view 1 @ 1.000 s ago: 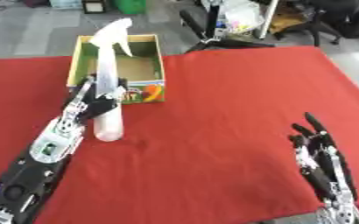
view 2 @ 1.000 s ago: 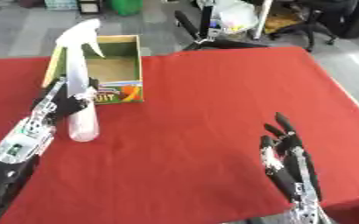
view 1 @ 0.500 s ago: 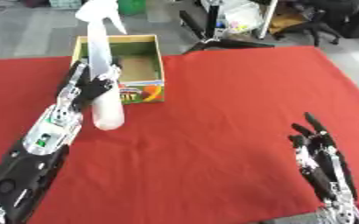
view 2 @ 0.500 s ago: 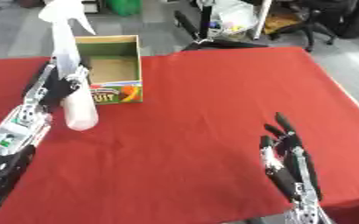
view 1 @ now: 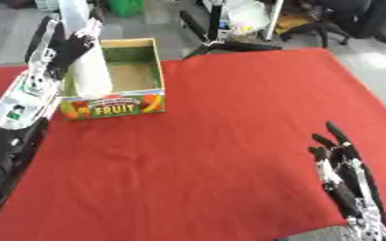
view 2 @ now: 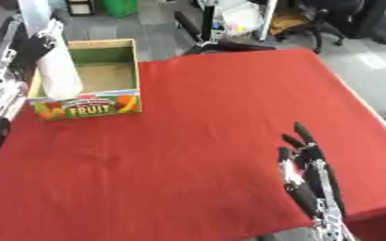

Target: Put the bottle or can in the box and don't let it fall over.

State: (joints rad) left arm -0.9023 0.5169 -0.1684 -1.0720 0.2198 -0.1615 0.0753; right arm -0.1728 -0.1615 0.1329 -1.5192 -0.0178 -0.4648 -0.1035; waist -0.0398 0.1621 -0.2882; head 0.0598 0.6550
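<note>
The bench [view 1: 229, 122], draped in red cloth, fills most of the frame. At its upper left stands the open cardboard box [view 1: 122, 101], its front printed FRUIT.

Over the box's left side, the white spray bottle [view 1: 87, 66] hangs nearly upright, long axis top to bottom, leaning slightly. Its base appears level with or just inside the left wall; whether it touches the floor of the box cannot be told. The coming move looks to be straight down, keeping that axis vertical.

The left hand [view 1: 60, 44], upper left, has its fingers curled round the bottle's upper body.

The right hand [view 1: 344, 176] rests at the lower right, fingers straight and pointing up, holding nothing, well apart from the box.
</note>
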